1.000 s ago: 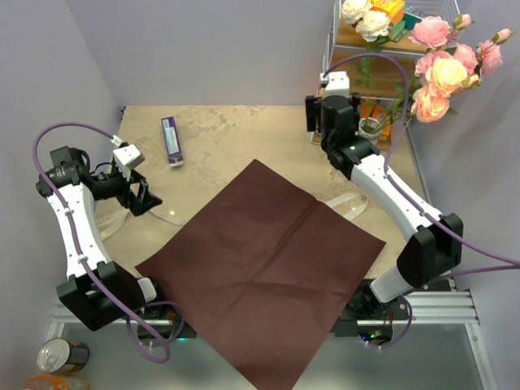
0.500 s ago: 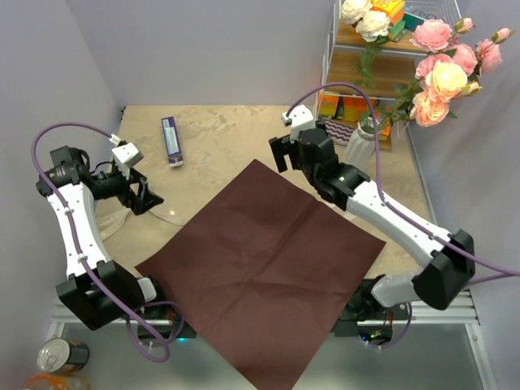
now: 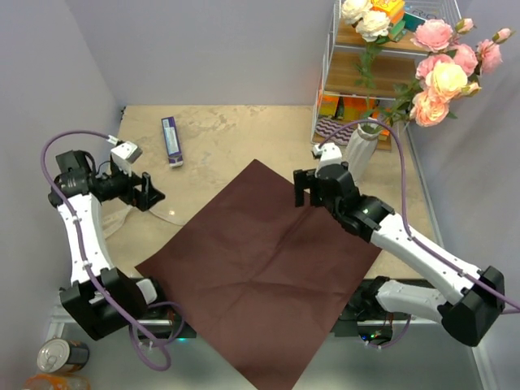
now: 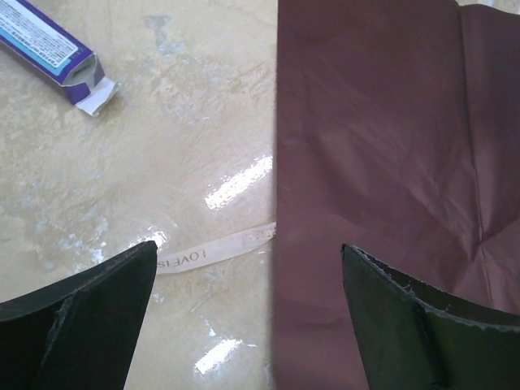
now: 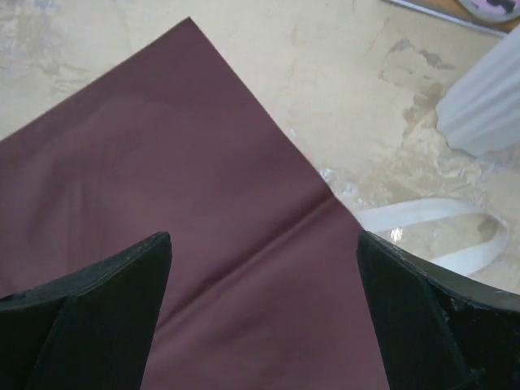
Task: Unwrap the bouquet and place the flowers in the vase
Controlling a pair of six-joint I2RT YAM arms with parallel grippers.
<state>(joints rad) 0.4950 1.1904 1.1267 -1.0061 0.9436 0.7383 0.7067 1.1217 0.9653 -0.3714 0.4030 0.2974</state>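
Note:
The flowers (image 3: 443, 69), pink and peach roses, stand in the white ribbed vase (image 3: 360, 153) at the far right, blossoms leaning right. The vase's foot (image 5: 487, 101) shows in the right wrist view. The bouquet's maroon paper (image 3: 264, 260) lies spread flat mid-table. My right gripper (image 3: 307, 188) hovers open over its far right edge (image 5: 244, 162), left of the vase, nothing between its fingers (image 5: 264, 244). My left gripper (image 3: 150, 192) is open and empty at the paper's left edge (image 4: 249, 260). Cream ribbon lies by that edge (image 4: 215, 248) and near the vase (image 5: 431, 219).
A purple box (image 3: 171, 140) lies at the far left (image 4: 49, 49). A wire rack (image 3: 333, 49) behind the vase holds white roses (image 3: 366, 20) and colourful boxes (image 3: 341, 106). A can (image 3: 61, 355) sits off the table's near left corner.
My right arm has drawn back from the vase, coming forward and left to hang over the paper's far right edge. The left gripper has shifted slightly right.

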